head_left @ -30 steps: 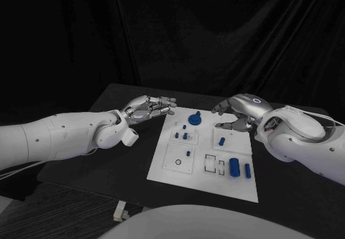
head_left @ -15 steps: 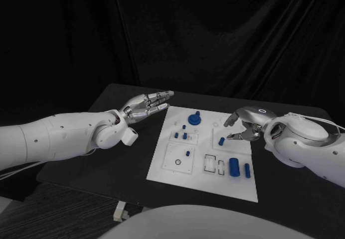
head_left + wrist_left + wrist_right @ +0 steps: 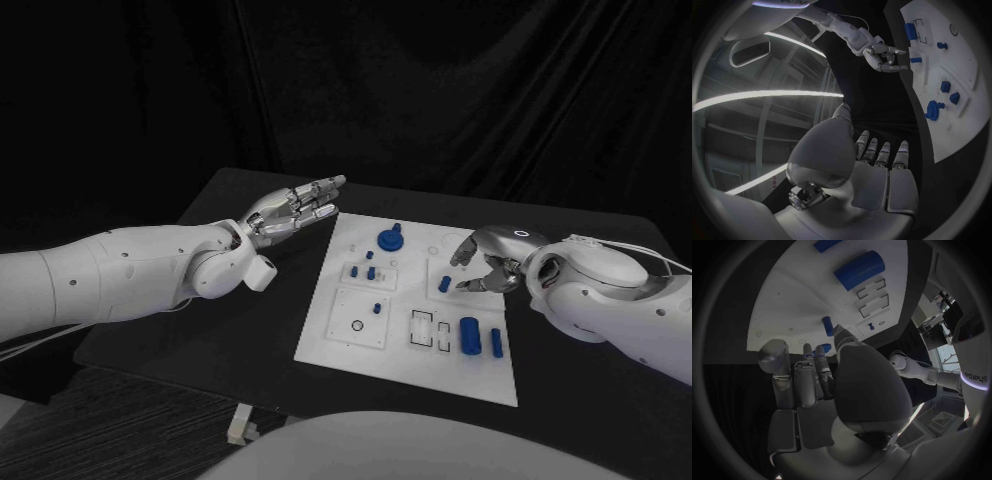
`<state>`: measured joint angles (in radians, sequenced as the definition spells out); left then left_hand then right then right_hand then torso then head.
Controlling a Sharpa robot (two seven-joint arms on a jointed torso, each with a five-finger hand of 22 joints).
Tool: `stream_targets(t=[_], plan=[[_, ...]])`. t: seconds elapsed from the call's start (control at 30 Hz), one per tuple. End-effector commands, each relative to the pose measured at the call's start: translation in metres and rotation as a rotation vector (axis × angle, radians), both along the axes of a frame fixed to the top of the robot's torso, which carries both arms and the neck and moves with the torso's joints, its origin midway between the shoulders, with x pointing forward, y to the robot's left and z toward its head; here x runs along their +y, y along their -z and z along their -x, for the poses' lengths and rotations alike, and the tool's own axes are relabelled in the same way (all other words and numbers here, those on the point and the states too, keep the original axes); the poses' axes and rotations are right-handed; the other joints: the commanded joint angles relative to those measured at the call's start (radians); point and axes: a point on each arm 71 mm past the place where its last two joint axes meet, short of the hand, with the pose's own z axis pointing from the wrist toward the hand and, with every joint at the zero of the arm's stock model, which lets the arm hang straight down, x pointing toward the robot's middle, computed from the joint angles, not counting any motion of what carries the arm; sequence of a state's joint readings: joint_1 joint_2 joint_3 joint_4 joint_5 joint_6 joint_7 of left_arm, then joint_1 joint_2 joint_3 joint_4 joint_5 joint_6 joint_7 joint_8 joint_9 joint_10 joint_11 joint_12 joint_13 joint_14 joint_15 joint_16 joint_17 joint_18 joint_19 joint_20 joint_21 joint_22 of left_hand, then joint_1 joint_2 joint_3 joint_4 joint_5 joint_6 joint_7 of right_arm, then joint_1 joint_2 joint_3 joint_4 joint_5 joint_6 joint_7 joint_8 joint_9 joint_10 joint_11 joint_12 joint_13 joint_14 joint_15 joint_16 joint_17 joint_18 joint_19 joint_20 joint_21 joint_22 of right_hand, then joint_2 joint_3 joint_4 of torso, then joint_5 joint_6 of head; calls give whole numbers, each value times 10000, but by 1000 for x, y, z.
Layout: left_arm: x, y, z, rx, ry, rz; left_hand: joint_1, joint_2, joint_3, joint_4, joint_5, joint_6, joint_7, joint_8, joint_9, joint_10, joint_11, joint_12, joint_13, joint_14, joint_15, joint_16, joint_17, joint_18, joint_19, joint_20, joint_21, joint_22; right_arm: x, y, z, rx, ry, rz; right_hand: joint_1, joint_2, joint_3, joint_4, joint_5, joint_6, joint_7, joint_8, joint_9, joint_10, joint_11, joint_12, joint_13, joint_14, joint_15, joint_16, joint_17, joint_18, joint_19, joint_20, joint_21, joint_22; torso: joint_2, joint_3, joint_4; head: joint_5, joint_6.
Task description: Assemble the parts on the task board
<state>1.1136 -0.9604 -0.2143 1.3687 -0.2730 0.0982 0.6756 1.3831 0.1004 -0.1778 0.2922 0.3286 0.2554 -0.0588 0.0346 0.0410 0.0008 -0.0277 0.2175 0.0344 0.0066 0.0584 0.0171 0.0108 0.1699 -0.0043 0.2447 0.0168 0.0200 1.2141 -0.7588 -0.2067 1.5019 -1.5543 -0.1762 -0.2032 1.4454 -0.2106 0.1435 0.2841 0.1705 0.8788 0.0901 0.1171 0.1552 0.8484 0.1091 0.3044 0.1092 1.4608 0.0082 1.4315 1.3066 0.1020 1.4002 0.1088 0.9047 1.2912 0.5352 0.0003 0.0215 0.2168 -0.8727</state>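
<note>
Nearest, front parts: a large blue cylinder (image 3: 470, 334) and a slimmer blue bar (image 3: 496, 343) lie flat at the near right of the task board (image 3: 335, 345), beside two empty rectangular slots (image 3: 423, 329); a careless arm sweep could roll them off.
Mid board: a small blue peg (image 3: 376, 308) stands left of the slots, with other small pegs (image 3: 364, 271) farther up.
Right hand: the right hand (image 3: 488, 262) hovers over the board's right edge, fingers curled downward and apart, holding nothing, one fingertip just beside a short blue peg (image 3: 444, 285).
Risk there: I judge that a fingertip landing off-centre could tip the peg or push it sideways.
Board risk: pressing down at the edge might shift the board, since nothing braces it.
Left hand: the left hand (image 3: 297, 211) floats beyond the board's far left corner, fingers straight and empty.
Far end: a blue knob (image 3: 389, 239) stands near the far edge, well apart from both hands.
</note>
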Motion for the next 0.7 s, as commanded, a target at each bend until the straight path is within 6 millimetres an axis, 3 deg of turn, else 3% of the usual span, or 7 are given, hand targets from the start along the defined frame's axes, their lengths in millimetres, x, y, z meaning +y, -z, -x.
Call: stream_targets(t=[0.03, 0.2, 0.4, 0.43, 0.47, 0.57, 0.7], plan=[[1, -11, 1, -1286, -46, 991, -62, 207, -467, 2, -22, -653, -475, -116, -172, -9, 148, -251, -97, -66, 67, -171, -108, 10, 42, -18, -156, -111, 1, 4, 0, 130, 9, 208, 254, 132, 90, -60, 268, 105, 39, -37, -106, -173, -1, 149, -135, 526, 42, -213, 83, 195, -81, 29, -234, 1102, -1, 0, 1, -12, 1], [1, -9, 1, -1208, -31, 965, 56, 329, -491, -3, 120, -1005, -734, -143, -198, -10, 216, -332, -104, -66, 115, -171, -108, 51, 43, 4, -155, -108, 4, 9, 1, 173, -109, 150, 351, 164, 121, -123, 444, -64, 126, -144, -157, -172, 0, 206, -185, 524, 52, -213, 79, 194, -75, 35, -248, 1108, -2, 1, 0, -10, 1], [0, -7, 2, -980, 93, 946, 425, 503, -488, -24, 601, -932, -299, -130, -187, -2, 346, -382, -106, -66, 344, -171, -108, 75, 46, 160, -146, -58, 9, 15, 0, 235, -293, 95, 501, 260, 211, -277, 929, -187, 209, -214, -199, -112, -1, 317, -255, 523, 79, -207, 80, 193, -66, 55, -272, 1118, -2, 1, 0, -25, 1], [0, -7, 2, -953, 106, 944, 451, 506, -489, -25, 633, -930, -296, -130, -187, -1, 353, -383, -106, -66, 354, -171, -108, 76, 46, 169, -146, -58, 10, 16, 0, 248, -317, 92, 561, 287, 257, -333, 1156, -201, 223, -222, -206, -87, -1, 341, -267, 522, 85, -207, 78, 193, -65, 58, -275, 1121, -1, 0, 0, -25, 1], [0, -7, 2, -939, 112, 943, 461, 508, -489, -25, 647, -932, -298, -130, -187, -1, 357, -384, -106, -66, 359, -171, -108, 76, 46, 173, -146, -57, 10, 17, -1, 260, -340, 89, 743, 362, 433, -519, 1971, -241, 236, -247, -226, 11, 0, 400, -297, 516, 86, -208, 72, 188, -63, 64, -274, 1133, -1, 1, 0, -24, 1], [0, -5, 3, -865, 138, 939, 479, 508, -492, -25, 671, -931, -306, -130, -187, 0, 360, -387, -106, -66, 367, -171, -108, 76, 46, 178, -146, -56, 13, 20, -1, 295, -435, 65, 851, 411, 652, -710, 2541, -174, 259, -216, -225, 122, 2, 456, -337, 512, 97, -206, 70, 192, -65, 65, -276, 1148, -1, 0, 0, -26, 1], [-1, -3, 4, -753, 195, 945, 581, 551, -488, -30, 797, -911, -245, -128, -184, 5, 421, -376, -104, -66, 437, -171, -108, 79, 48, 215, -143, -39, 15, 23, -2, 283, -532, -3, 870, 430, 873, -828, 2695, 105, 232, -49, -161, 280, 1, 516, -359, 516, 103, -186, 93, 188, -60, 69, -250, 1166, -1, 1, -2, -52, 1]])
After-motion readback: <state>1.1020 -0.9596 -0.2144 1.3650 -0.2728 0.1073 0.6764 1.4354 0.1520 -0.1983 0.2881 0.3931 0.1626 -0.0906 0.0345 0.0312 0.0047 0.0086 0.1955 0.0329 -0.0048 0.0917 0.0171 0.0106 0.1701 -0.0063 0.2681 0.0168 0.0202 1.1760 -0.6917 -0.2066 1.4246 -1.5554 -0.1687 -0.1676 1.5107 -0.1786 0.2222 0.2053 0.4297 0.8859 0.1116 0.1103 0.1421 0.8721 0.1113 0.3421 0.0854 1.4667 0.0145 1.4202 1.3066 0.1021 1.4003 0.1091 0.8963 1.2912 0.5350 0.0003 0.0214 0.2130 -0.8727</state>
